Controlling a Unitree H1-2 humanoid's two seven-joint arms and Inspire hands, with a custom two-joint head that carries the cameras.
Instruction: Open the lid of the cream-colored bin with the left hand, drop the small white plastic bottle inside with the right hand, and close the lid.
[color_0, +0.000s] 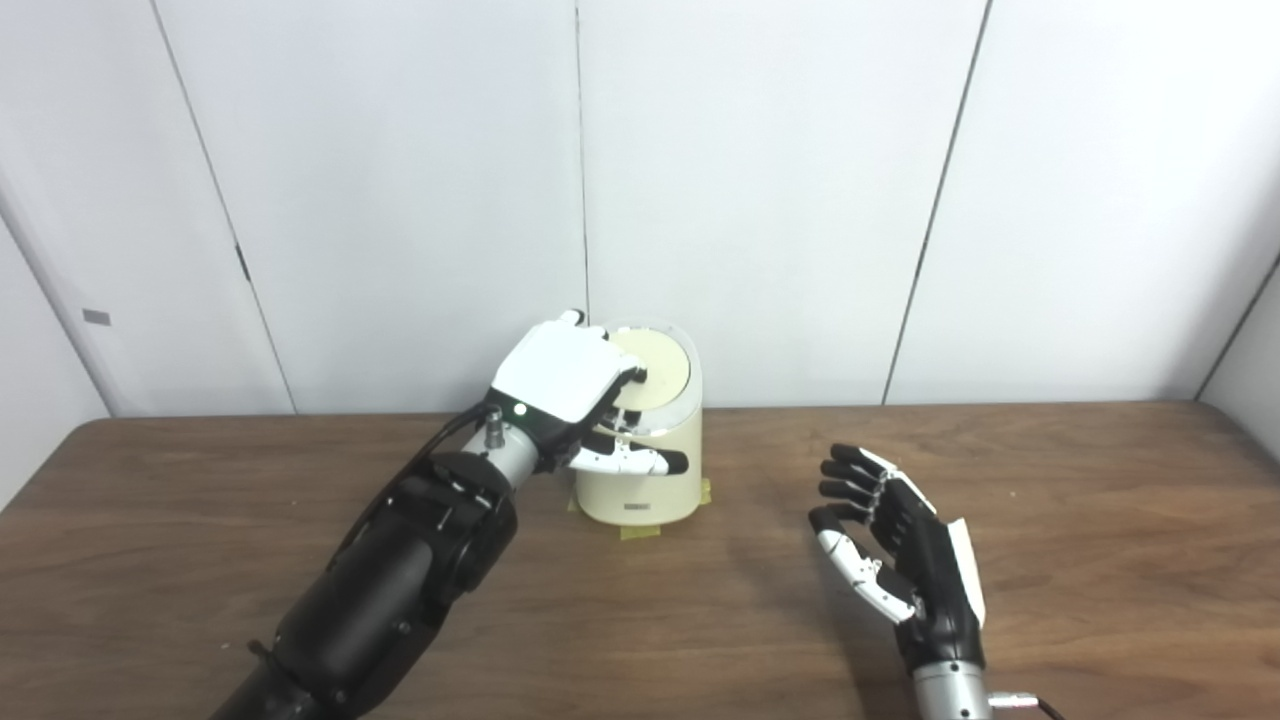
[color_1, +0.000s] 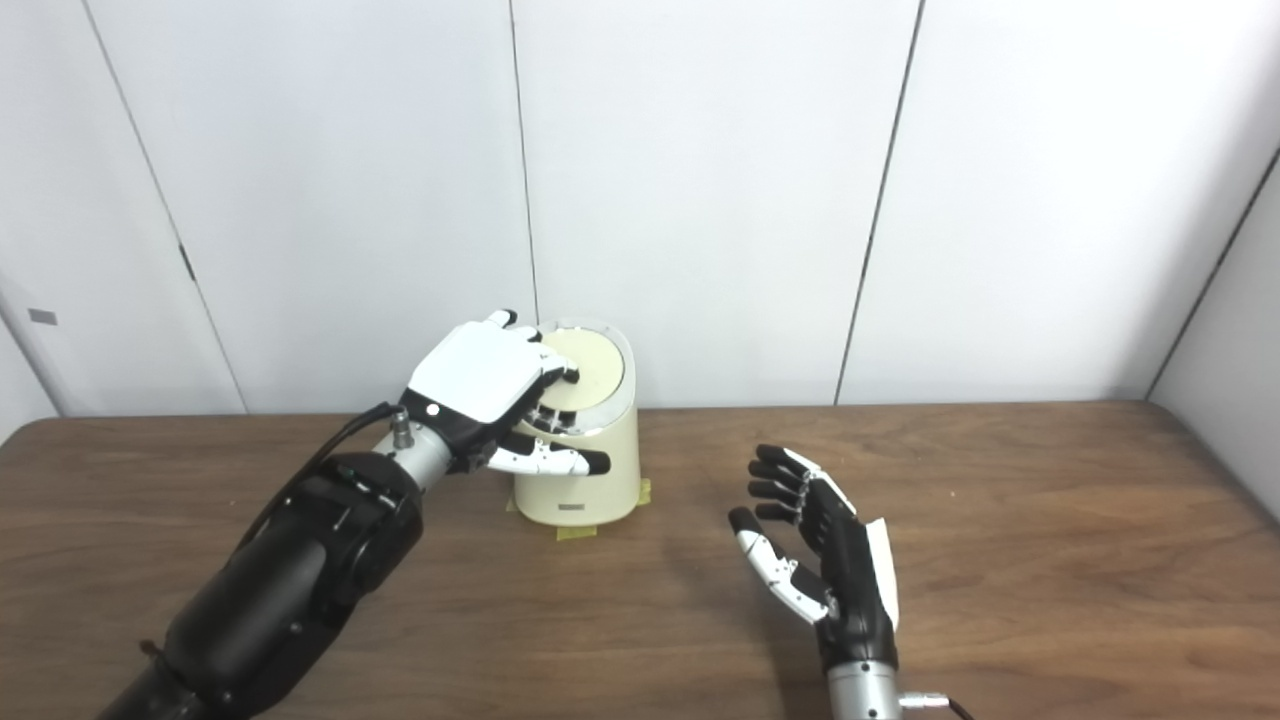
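The cream-colored bin (color_0: 645, 485) stands at the back middle of the wooden table (color_0: 700, 620), against the wall. Its round lid (color_0: 660, 370) lies down on the bin's top. My left hand (color_0: 560, 385) rests over the lid's left side, with fingertips (color_0: 632, 378) on the lid and the thumb stretched across the bin's front below the rim. It grips nothing. My right hand (color_0: 895, 545) is open and empty, palm facing left, above the table to the right of the bin. No small white bottle shows in either view.
Yellow tape tabs (color_0: 640, 532) mark the bin's base on the table. White wall panels (color_0: 760, 200) stand right behind the bin. Bare wood lies between the bin and my right hand.
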